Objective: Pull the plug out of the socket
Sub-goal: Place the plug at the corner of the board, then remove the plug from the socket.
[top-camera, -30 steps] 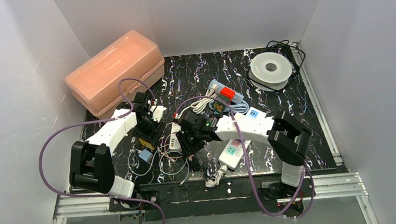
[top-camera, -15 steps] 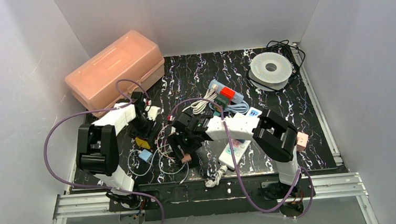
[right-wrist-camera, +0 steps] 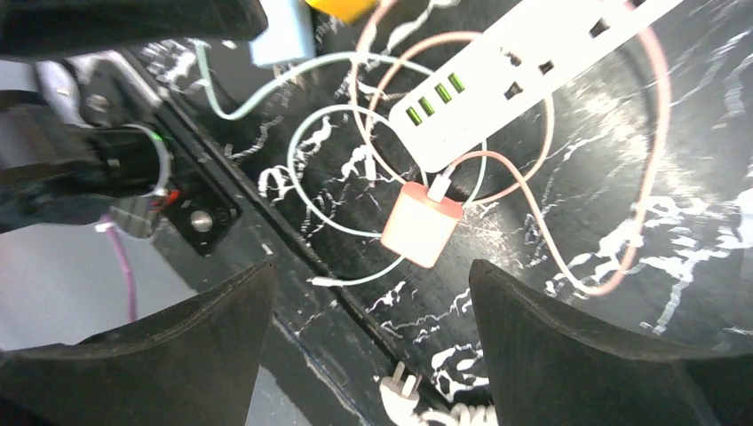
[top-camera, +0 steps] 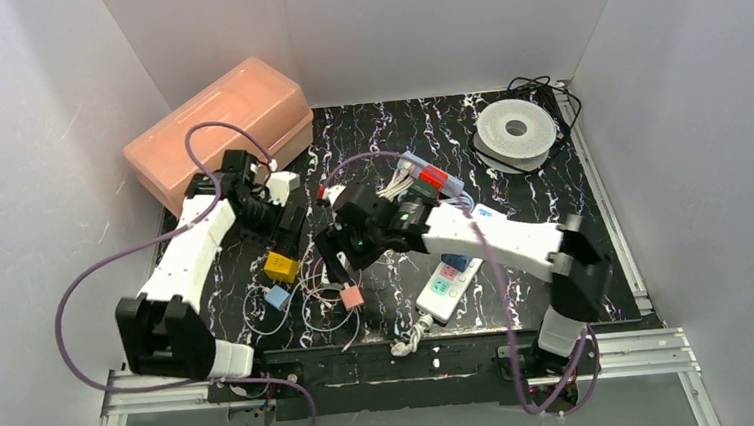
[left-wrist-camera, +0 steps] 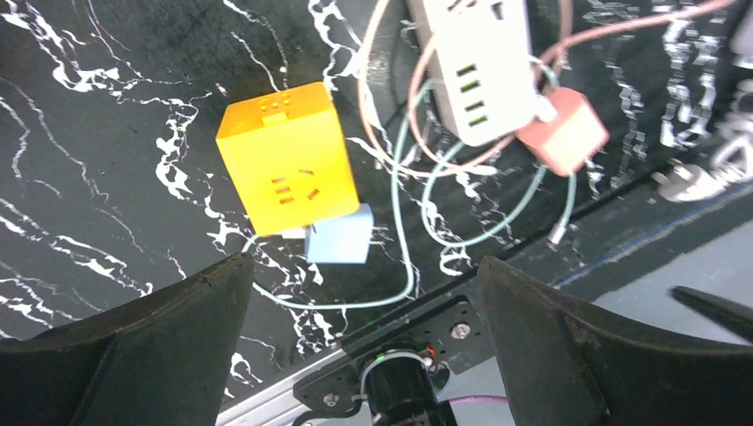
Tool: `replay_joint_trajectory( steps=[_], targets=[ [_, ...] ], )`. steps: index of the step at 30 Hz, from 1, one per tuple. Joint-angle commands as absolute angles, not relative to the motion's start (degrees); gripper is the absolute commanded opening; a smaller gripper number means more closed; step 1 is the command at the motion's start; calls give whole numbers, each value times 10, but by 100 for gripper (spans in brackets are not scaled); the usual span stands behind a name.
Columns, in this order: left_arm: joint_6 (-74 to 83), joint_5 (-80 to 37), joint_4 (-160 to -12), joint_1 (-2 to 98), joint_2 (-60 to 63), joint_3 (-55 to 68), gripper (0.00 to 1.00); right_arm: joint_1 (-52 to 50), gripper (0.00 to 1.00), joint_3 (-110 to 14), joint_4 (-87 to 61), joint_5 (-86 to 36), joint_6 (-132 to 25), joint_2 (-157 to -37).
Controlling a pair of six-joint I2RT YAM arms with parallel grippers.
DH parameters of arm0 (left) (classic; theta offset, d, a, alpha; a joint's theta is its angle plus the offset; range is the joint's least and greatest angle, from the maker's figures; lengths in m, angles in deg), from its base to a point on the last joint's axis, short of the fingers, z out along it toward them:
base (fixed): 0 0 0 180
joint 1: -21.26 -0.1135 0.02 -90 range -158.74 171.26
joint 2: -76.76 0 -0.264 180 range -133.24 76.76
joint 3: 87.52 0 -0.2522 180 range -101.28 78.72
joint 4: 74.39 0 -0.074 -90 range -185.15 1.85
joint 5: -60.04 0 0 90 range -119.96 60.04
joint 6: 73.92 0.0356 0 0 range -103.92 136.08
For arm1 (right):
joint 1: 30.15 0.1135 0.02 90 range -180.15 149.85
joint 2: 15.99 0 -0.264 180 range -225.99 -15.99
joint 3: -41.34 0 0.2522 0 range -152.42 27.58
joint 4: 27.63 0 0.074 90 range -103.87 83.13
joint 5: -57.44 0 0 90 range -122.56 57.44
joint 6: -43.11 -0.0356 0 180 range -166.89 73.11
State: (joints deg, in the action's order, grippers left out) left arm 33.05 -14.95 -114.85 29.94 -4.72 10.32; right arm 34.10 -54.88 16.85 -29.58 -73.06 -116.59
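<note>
A white power strip (left-wrist-camera: pixel 484 62) with green ports, the socket, lies among thin looped cables. The pink cube plug (right-wrist-camera: pixel 423 224) rests on the table just off the strip's end, with a white connector in it. It also shows in the top view as the pink plug (top-camera: pixel 351 296). My right gripper (right-wrist-camera: pixel 371 266) hangs open above it, holding nothing. My left gripper (left-wrist-camera: pixel 362 266) is open too, above a yellow cube socket (left-wrist-camera: pixel 286 169) with a blue plug (left-wrist-camera: pixel 339 235) against its lower edge. From above, the left gripper (top-camera: pixel 292 229) and right gripper (top-camera: pixel 334 261) flank the strip.
A salmon toolbox (top-camera: pixel 216 124) stands at the far left and a white spool (top-camera: pixel 515 128) at the far right. A white remote-like device (top-camera: pixel 445 288) and a corded white plug (top-camera: pixel 412 336) lie near the front rail. Another strip with a red block (top-camera: pixel 431 179) lies behind.
The right gripper has opened and let go of the pink plug, which now lies on the table. The left gripper is open and still above the yellow cube.
</note>
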Motion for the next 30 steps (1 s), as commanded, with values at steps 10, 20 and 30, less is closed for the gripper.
replay_joint_trajectory(
  steps=[10, 20, 30],
  targets=[
    [353, 14, -1395, 296, 103, -33, 98, 332, 89, -323, 183, -523, -716, -732],
    [282, 78, -1397, 297, 121, -53, 98, 276, 90, -139, 176, -631, -790, -570],
    [271, 78, -1405, 298, 134, -73, 98, 215, 91, -64, 61, -648, -728, -658]
  ],
)
